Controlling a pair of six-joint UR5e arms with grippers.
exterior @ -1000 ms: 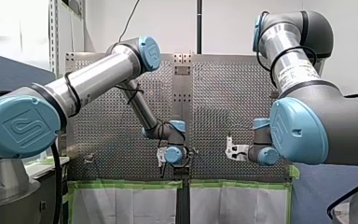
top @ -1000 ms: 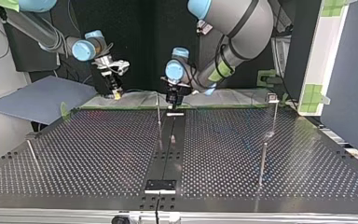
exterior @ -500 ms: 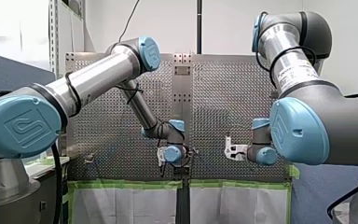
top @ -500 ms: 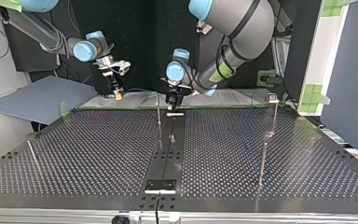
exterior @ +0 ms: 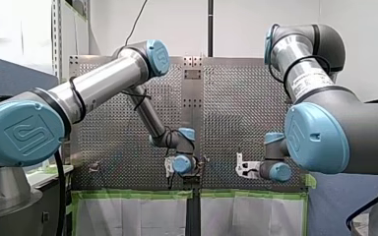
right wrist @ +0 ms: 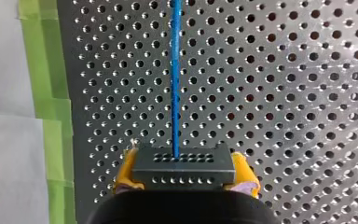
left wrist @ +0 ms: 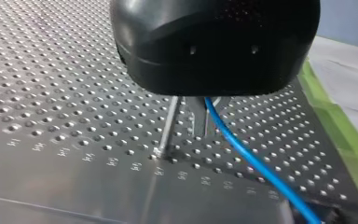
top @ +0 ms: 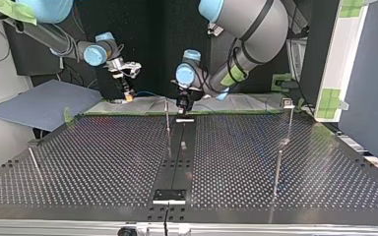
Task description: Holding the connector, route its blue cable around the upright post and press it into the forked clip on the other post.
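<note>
Tension is the worry in the front view: my right end effector (exterior: 241, 168) and my left end effector (exterior: 169, 166) hang low and well apart over the perforated metal surface (exterior: 236, 113), so a sharp pull could, I judge, drag the line off course. In the top view, a thin, smooth upright post (top: 167, 118) stands just beside the left one, and the forked clip (top: 288, 103) is well apart. In the left wrist view, the glossy blue cable (left wrist: 242, 154) passes under the black housing (left wrist: 214, 42) beside the post. Whether it is gripped I cannot tell. In the right wrist view, yellow pads (right wrist: 243, 169) clamp the matte, hole-studded connector (right wrist: 184, 165), and the cable runs straight ahead.
</note>
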